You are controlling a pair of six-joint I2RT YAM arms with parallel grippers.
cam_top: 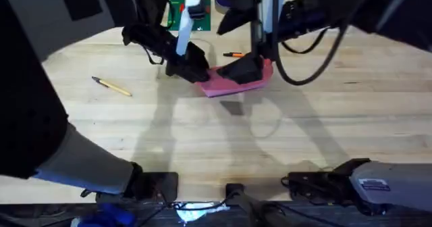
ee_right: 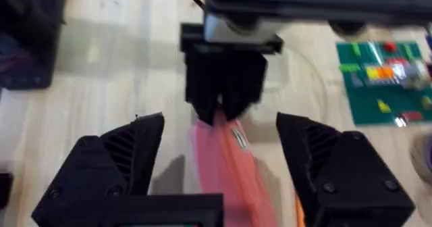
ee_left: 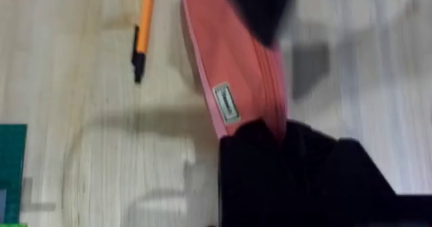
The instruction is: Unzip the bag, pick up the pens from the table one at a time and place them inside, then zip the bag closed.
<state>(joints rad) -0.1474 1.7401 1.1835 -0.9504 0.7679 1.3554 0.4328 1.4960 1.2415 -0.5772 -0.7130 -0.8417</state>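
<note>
Soft pink oblong bag point(cam_top: 233, 84) on grainy wooden plank table point(cam_top: 202, 132)

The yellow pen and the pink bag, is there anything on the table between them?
In the overhead view, bare table lies between the yellowish pen and the bag, until the left tool at the bag's end.

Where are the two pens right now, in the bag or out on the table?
Out. The orange pen and the tan pen both lie on the table, apart from the pink bag.
</note>
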